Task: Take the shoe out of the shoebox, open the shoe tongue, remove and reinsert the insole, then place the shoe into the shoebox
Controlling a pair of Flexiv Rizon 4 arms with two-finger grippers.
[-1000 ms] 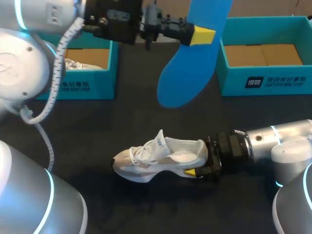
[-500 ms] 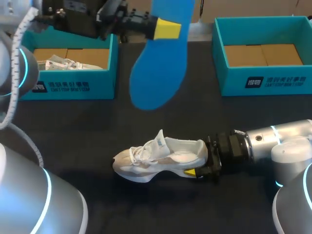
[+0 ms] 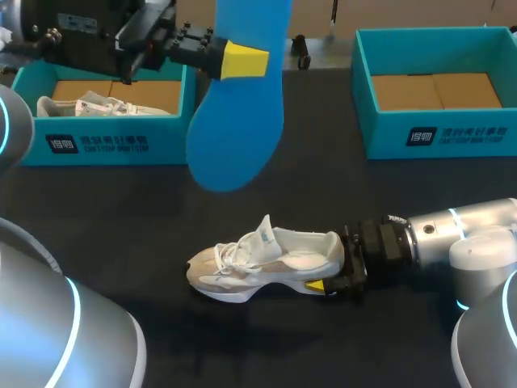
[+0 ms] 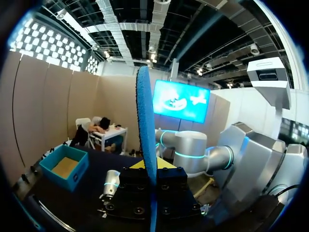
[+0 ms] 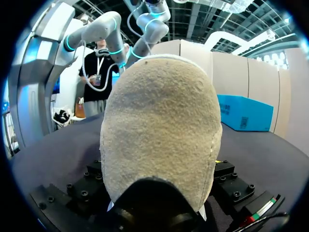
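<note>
A blue insole (image 3: 238, 105) hangs high over the table's back middle, pinched at its upper part by my left gripper (image 3: 245, 61). In the left wrist view the insole (image 4: 145, 140) stands edge-on between the yellow tips of that gripper (image 4: 152, 166). The white shoe (image 3: 266, 257) lies on its sole on the black table, toe to the left. My right gripper (image 3: 327, 271) comes in from the right and clasps its heel. That heel (image 5: 161, 130) fills the right wrist view and hides the fingers.
A teal shoebox (image 3: 105, 145) at the back left holds another white shoe (image 3: 89, 105). A second teal shoebox (image 3: 436, 137) at the back right shows only its cardboard floor. The black tabletop (image 3: 121, 242) spreads to the left of the shoe.
My left arm has carried the blue insole leftward across the back of the table. The shoe and my right arm have stayed where they were.
</note>
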